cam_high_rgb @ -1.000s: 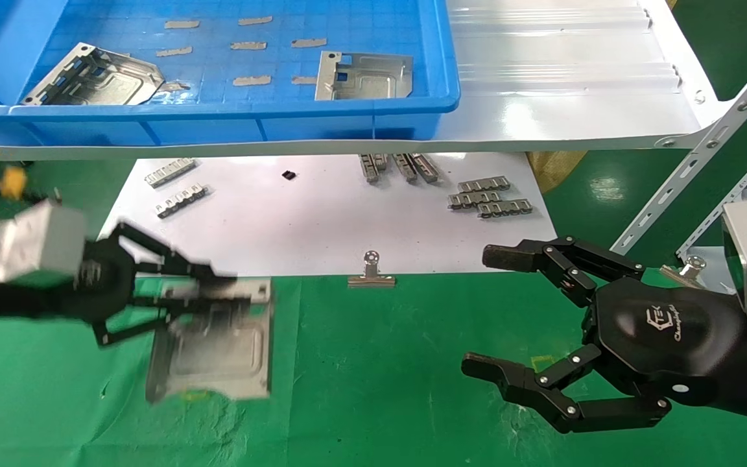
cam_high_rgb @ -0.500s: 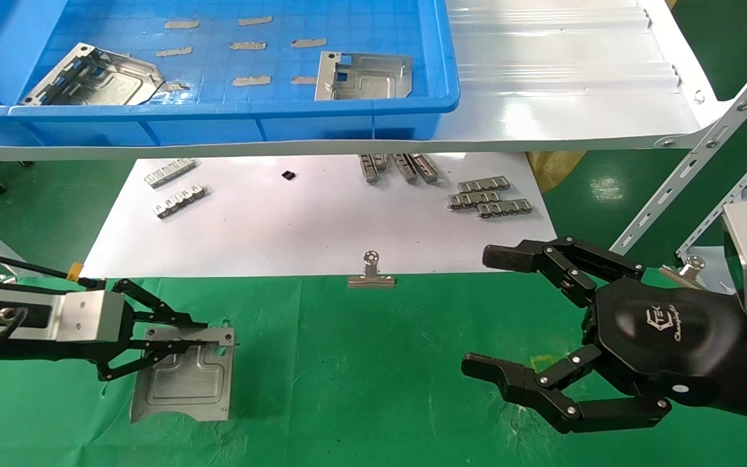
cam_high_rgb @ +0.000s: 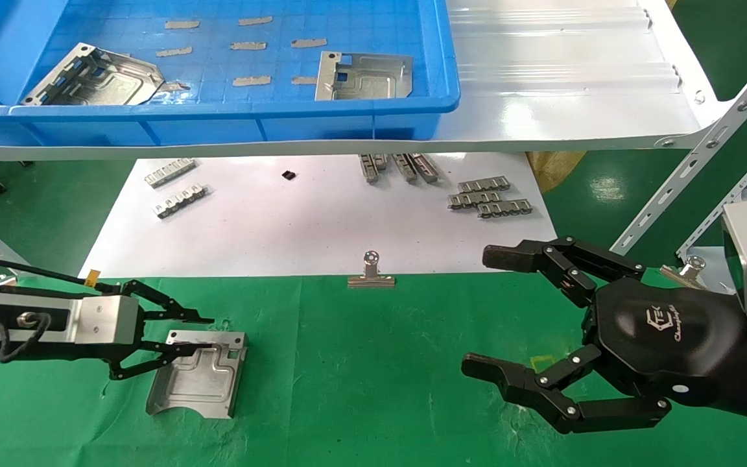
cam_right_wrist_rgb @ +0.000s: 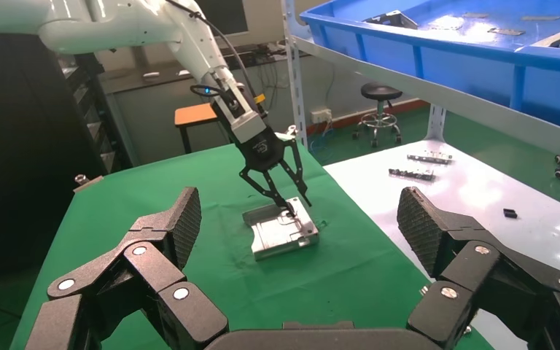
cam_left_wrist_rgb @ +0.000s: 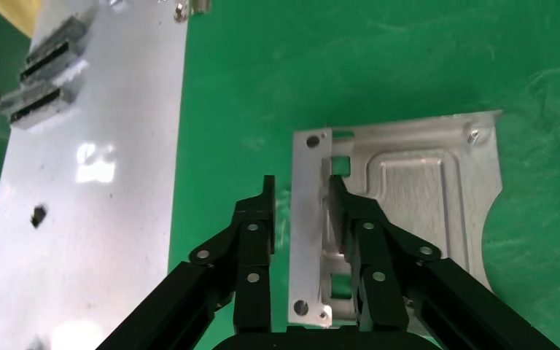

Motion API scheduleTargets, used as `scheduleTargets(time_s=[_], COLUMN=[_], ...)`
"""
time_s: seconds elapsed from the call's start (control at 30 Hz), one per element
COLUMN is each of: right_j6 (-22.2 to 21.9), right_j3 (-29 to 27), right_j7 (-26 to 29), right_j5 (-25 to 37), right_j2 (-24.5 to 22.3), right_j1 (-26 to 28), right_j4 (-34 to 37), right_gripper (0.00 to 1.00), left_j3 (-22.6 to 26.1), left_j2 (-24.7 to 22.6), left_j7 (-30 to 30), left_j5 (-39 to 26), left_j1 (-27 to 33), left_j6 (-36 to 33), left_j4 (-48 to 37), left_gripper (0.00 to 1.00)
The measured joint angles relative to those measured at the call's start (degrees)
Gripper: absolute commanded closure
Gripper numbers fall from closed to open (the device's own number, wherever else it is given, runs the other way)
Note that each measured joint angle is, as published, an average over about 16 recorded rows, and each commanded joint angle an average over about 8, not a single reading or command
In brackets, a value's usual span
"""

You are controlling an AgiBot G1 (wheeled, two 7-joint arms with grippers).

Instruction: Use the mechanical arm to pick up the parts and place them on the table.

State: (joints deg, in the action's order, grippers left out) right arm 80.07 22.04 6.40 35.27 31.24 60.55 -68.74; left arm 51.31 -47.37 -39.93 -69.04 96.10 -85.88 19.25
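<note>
One silvery stamped part [cam_high_rgb: 198, 383] lies flat on the green cloth table [cam_high_rgb: 373, 363] at the front left. My left gripper [cam_high_rgb: 208, 333] is open, its fingers straddling the part's folded flange. The left wrist view shows the part [cam_left_wrist_rgb: 415, 197] with the left gripper [cam_left_wrist_rgb: 300, 186] set either side of the flange, a gap at one finger. Two more parts [cam_high_rgb: 98, 78] [cam_high_rgb: 364, 76] lie in the blue tray [cam_high_rgb: 218, 110]. My right gripper [cam_high_rgb: 487, 311] hovers open and empty at the front right. Its wrist view shows the part [cam_right_wrist_rgb: 281, 233] and the left gripper [cam_right_wrist_rgb: 295, 204] farther off.
A white board [cam_high_rgb: 321, 220] behind the cloth holds small comb-like strips [cam_high_rgb: 490, 198] [cam_high_rgb: 176, 181]. A silver binder clip [cam_high_rgb: 371, 272] sits at its front edge. The tray rests on a white shelf [cam_high_rgb: 574, 97] with slanted metal struts [cam_high_rgb: 691, 162] at the right.
My left gripper brought the part down and toward the left front, set it on the cloth, and its fingers have spread off the flange. The right arm has not moved.
</note>
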Motion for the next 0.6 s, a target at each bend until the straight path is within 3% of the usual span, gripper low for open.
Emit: scheduleTargets(time_s=[0.6], right_j6=[0.0], right_j3=[0.0], right_j7=[0.0], right_j5=[0.0], right_j2=[0.0], right_j1=[0.0], right_j4=[0.0], right_gripper=[0.00], left_j3=[-2.1], left_j2=[1.3], left_j7=[8.7], left_j5=[8.7], left_j1=[-1.7], left_j6=[-6.0], left_j4=[-4.5], left_gripper=[0.00])
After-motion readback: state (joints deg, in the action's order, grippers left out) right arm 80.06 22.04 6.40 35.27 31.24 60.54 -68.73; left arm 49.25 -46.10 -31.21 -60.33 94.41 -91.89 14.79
